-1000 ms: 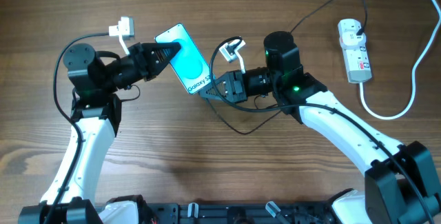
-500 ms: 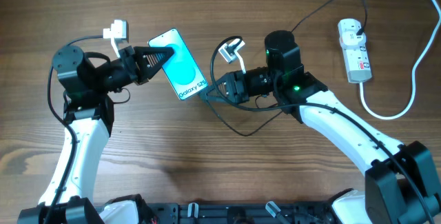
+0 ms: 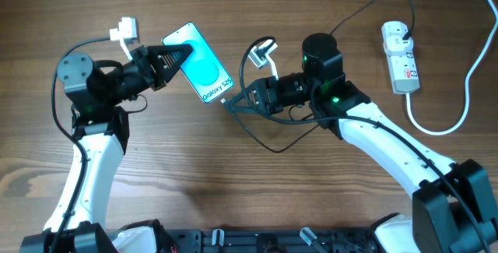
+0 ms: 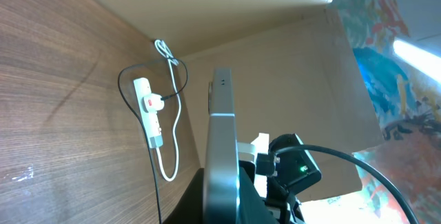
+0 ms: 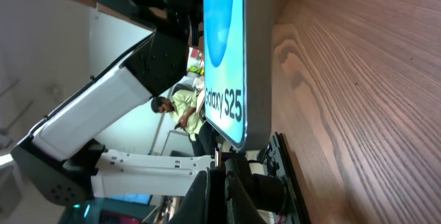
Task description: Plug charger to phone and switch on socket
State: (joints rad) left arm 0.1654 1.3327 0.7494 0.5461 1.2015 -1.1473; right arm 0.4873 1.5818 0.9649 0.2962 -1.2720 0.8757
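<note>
My left gripper point(image 3: 173, 56) is shut on the phone point(image 3: 201, 73), which has a turquoise screen with "Galaxy" text at its lower right end. It holds the phone off the table; the left wrist view shows it edge-on point(image 4: 222, 141). My right gripper point(image 3: 237, 103) is shut on the charger's black plug tip point(image 3: 227, 103), whose metal end point(image 5: 216, 158) sits just short of the phone's bottom edge point(image 5: 234, 58). The thin black cable point(image 3: 366, 8) runs to the white socket point(image 3: 400, 57) at the far right, also in the left wrist view point(image 4: 149, 110).
The socket's thick white cord point(image 3: 467, 89) loops at the right edge of the table. The black cable sags in a loop point(image 3: 268, 144) below my right wrist. A small white camera is mounted on my left arm.
My left gripper has drawn the phone up and to the left. My right gripper has kept almost still with the plug tip, staying near the phone's lower end.
</note>
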